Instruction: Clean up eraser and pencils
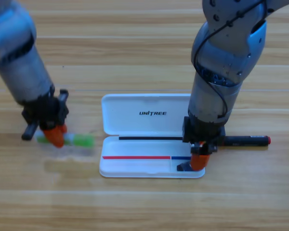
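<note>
The pale green pencil (pixel 82 140) lies level at the left, partly under my left gripper (pixel 54 136), which points down and is shut on it near its left end. The white case (pixel 144 120) lies open in the middle. My right gripper (pixel 198 162) reaches down into the tray's lower right corner, shut on the small dark eraser (pixel 182 167), which sticks out to the left of the jaw tips. The black pencil with a red end (pixel 245 141) lies flat on the table just right of the case, its left end hidden behind the right gripper.
The case's lid (pixel 135 103) lies flat behind the tray (pixel 135 169). The right arm (pixel 226 57) rises over the case's right side. The left arm (pixel 19 62) comes in from the upper left corner.
</note>
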Controlling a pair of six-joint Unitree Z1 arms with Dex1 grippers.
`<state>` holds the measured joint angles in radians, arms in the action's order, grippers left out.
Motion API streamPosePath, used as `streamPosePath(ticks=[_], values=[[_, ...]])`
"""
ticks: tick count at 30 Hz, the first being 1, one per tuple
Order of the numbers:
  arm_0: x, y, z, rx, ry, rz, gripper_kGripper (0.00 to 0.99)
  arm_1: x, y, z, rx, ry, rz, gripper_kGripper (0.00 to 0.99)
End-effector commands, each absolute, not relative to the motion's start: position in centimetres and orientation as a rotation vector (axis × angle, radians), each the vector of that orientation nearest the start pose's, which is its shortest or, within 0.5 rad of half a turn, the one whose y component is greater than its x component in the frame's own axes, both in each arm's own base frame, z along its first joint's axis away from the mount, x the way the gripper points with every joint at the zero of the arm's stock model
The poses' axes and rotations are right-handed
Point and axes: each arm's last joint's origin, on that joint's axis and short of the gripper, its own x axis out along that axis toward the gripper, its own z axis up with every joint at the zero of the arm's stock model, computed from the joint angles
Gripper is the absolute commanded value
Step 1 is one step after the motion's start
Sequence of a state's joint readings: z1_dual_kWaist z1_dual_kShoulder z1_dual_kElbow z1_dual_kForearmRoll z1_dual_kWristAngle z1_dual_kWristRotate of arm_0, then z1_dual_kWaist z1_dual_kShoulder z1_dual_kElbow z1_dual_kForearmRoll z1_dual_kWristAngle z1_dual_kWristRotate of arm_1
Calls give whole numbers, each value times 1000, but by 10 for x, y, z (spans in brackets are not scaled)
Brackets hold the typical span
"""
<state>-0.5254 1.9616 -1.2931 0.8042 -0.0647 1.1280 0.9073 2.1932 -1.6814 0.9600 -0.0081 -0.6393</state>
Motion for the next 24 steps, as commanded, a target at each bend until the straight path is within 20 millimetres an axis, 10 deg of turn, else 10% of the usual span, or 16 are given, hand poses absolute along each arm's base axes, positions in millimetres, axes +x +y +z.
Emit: streamPosePath(ticks=[1,10,24], values=[[303,-204,254,1186,1046,-1299,0,262,324,239,-1164,1066,1141,911],[292,-216,291,1143,1030,-1320,0,218,268,292,-1152,1008,1237,917],[300,-252,268,992,1088,-1452,0,304,236,185,-1202,1139,1161,913]])
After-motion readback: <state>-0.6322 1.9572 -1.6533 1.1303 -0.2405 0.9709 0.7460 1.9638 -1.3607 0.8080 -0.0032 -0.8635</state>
